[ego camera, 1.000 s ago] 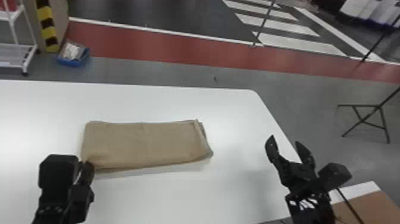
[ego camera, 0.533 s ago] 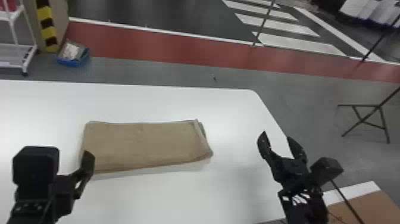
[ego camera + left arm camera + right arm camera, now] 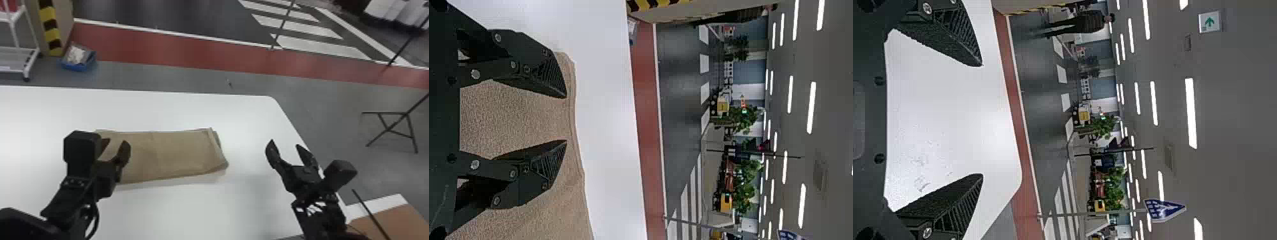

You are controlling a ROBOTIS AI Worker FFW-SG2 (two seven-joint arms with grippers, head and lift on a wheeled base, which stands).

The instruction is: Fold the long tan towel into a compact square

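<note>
While the black left gripper [image 3: 115,142] gapes, empty, over one end, the oblong tan fabric towel [image 3: 172,154] runs toward the black right gripper [image 3: 285,143], open wider, empty.

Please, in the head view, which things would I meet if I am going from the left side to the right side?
White cart, blue box, tan towel, right gripper, dark metal frame.

White table [image 3: 249,121], grey floor [image 3: 319,108], red strip [image 3: 178,52], white-striped crossing [image 3: 300,29]; white cart [image 3: 14,60]; lit ceiling lights [image 3: 1191,112].
</note>
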